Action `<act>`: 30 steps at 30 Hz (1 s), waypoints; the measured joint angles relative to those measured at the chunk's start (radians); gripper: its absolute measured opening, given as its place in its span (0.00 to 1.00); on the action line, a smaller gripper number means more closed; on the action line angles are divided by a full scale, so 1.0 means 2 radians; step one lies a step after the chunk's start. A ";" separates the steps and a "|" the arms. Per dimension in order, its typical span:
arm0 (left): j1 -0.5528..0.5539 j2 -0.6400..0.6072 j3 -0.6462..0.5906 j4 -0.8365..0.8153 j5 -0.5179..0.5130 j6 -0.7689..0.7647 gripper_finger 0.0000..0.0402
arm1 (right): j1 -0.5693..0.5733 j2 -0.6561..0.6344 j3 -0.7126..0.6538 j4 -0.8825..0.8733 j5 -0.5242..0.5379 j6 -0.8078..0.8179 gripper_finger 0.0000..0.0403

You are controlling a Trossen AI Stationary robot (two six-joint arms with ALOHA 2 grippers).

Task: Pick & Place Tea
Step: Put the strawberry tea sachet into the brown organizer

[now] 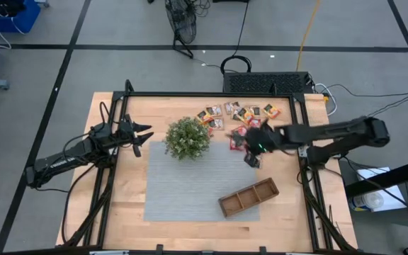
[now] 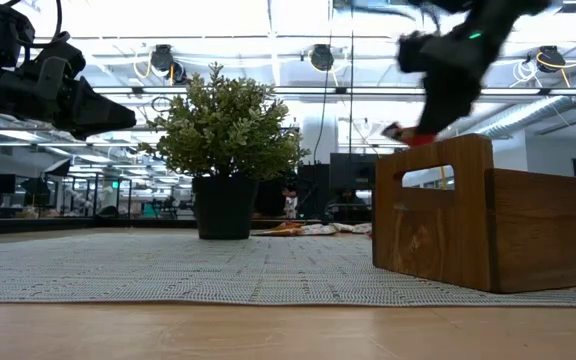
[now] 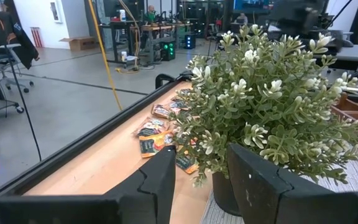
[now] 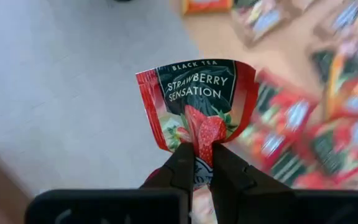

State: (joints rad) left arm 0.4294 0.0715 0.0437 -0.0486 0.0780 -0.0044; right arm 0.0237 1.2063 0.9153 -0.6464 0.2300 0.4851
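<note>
Above the grey mat (image 1: 190, 185), just beside the potted plant (image 1: 187, 138), the right pincer (image 4: 202, 163) pinches 1 red strawberry tea sachet (image 4: 195, 102) by its lower edge, lifted clear of the tabletop (image 1: 129, 205). The remaining sachets (image 1: 236, 113) lie scattered to the right of the plant. The left pincer (image 3: 199, 171) hovers spread on the plant's other side, holding nothing.

The right pincer (image 4: 202, 163) hangs raised and pinched shut; the left pincer (image 1: 142, 135) waits, fingers parted.
</note>
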 joint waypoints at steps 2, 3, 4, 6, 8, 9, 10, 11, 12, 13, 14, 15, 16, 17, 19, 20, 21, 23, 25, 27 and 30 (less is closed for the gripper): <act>0.000 0.000 0.000 0.000 0.000 0.000 0.37 | 0.042 -0.024 -0.022 0.003 0.013 0.053 0.05; 0.000 0.000 0.000 0.000 0.000 0.000 0.37 | 0.063 -0.035 -0.033 0.002 0.021 0.079 0.05; 0.000 0.000 0.000 0.000 0.000 0.000 0.37 | 0.084 -0.044 -0.043 0.003 0.030 0.105 0.05; 0.000 0.000 0.000 0.000 0.000 0.000 0.37 | 0.128 -0.058 -0.064 0.002 0.044 0.156 0.05; 0.000 0.000 0.000 0.000 0.000 0.000 0.37 | 0.168 -0.065 -0.078 0.002 0.056 0.202 0.05; 0.000 0.000 0.000 0.000 0.000 0.000 0.37 | 0.186 -0.068 -0.083 0.003 0.057 0.222 0.05; 0.000 0.000 0.000 0.000 0.000 0.000 0.37 | 0.203 -0.069 -0.087 0.003 0.058 0.241 0.05; 0.000 0.000 0.000 0.000 0.000 0.000 0.37 | 0.220 -0.069 -0.089 0.003 0.058 0.259 0.05; 0.000 0.000 0.000 0.000 0.000 0.000 0.37 | 0.237 -0.069 -0.092 0.003 0.060 0.275 0.05; 0.000 0.000 0.000 0.000 0.000 0.000 0.37 | 0.254 -0.068 -0.094 0.003 0.067 0.290 0.05; 0.000 0.000 0.000 0.000 0.000 0.000 0.37 | 0.270 -0.067 -0.095 0.003 0.073 0.306 0.05; 0.000 0.000 0.000 0.000 0.000 0.000 0.37 | 0.287 -0.066 -0.095 0.003 0.081 0.321 0.05; 0.000 0.000 0.000 0.000 0.000 0.000 0.37 | 0.302 -0.065 -0.095 0.003 0.089 0.334 0.05; 0.000 0.000 0.000 0.000 0.000 0.000 0.37 | 0.317 -0.063 -0.095 0.003 0.098 0.346 0.05; 0.000 0.000 0.000 0.000 0.000 0.000 0.37 | 0.344 -0.059 -0.095 0.004 0.122 0.371 0.05; 0.000 0.000 0.000 0.000 0.000 0.000 0.37 | 0.355 -0.056 -0.095 0.005 0.132 0.381 0.05; 0.000 0.000 0.000 0.000 0.000 0.000 0.37 | 0.366 -0.053 -0.095 0.006 0.138 0.390 0.05; 0.000 0.000 0.000 0.000 0.000 0.000 0.37 | 0.385 -0.044 -0.095 0.008 0.152 0.407 0.05; 0.000 0.000 0.000 0.000 0.000 0.000 0.37 | 0.400 -0.030 -0.095 0.017 0.161 0.418 0.05; 0.000 0.000 0.000 0.000 0.000 0.000 0.37 | 0.409 -0.012 -0.095 0.027 0.160 0.421 0.05; 0.000 0.000 0.000 0.000 0.000 0.000 0.37 | 0.416 0.015 -0.095 0.037 0.161 0.421 0.05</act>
State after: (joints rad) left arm 0.4297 0.0717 0.0438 -0.0490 0.0784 -0.0044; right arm 0.8557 1.2369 0.7250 -0.5719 0.5526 1.3273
